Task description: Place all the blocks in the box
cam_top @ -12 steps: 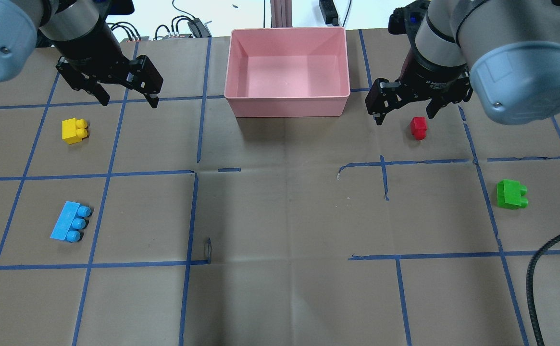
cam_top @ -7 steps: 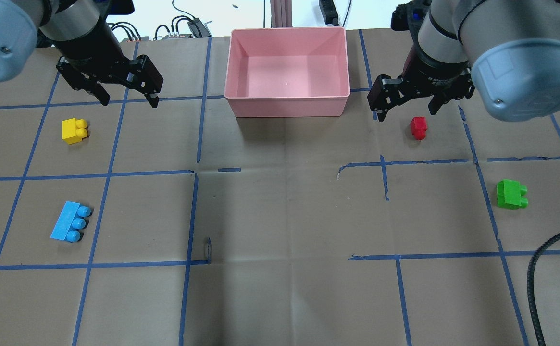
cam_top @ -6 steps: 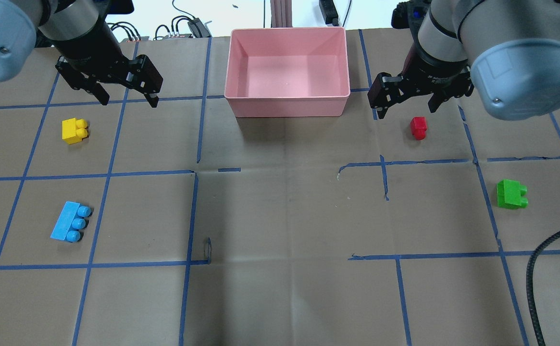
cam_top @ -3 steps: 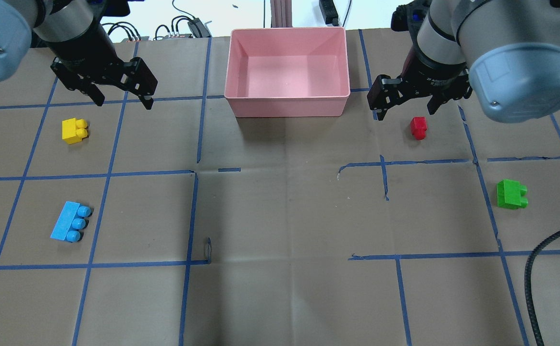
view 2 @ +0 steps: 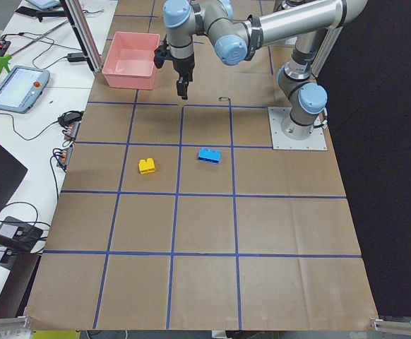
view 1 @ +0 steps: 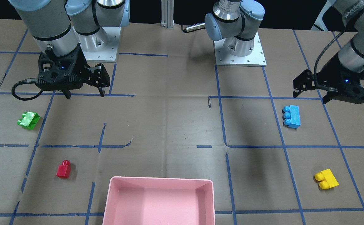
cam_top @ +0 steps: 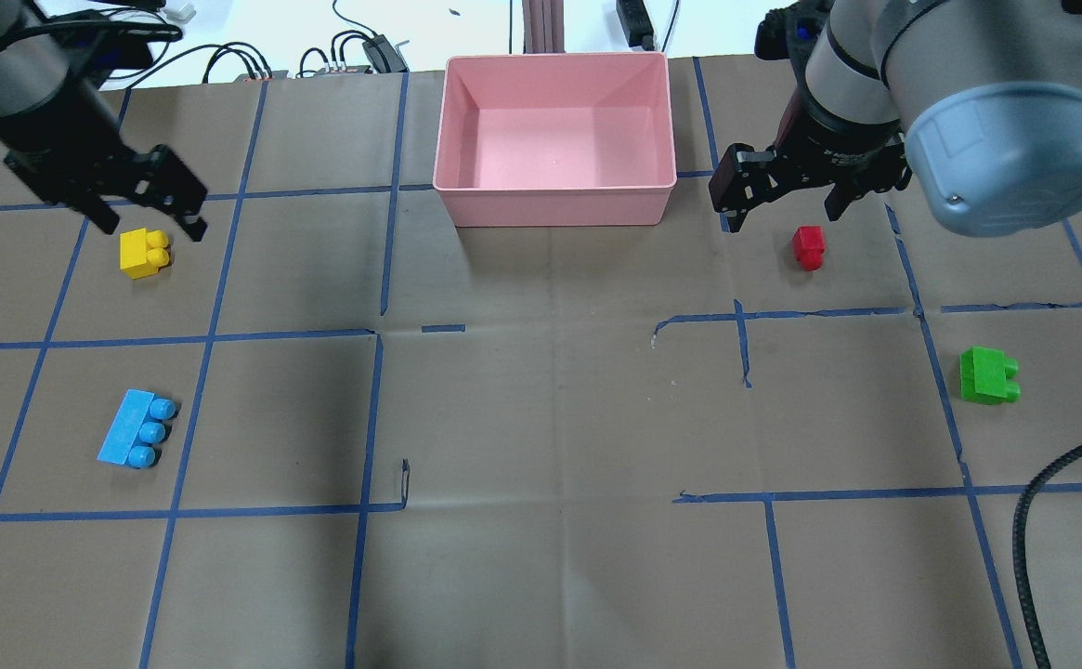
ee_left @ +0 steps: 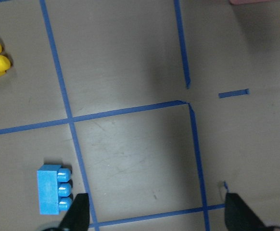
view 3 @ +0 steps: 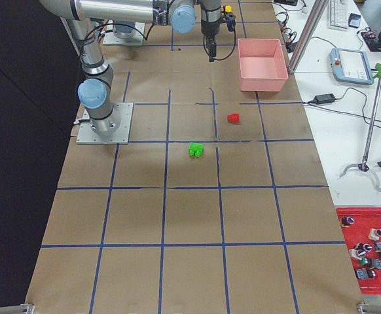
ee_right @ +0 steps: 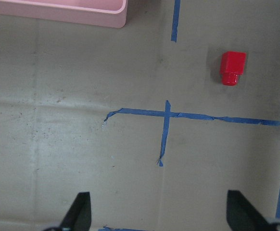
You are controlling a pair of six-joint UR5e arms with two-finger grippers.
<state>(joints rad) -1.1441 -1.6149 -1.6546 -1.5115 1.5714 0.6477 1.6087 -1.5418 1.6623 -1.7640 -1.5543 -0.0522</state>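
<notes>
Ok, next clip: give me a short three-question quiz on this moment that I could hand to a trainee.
1. True or false: the pink box holds no block.
2. Which block shows in the right wrist view? A. the red block B. the light blue block C. the yellow block
3. In a few words: how do the jaws of the left gripper and the right gripper stand, and do they hold anything?
Key: 1 true. 2 A. 3 both open, holding nothing.
</notes>
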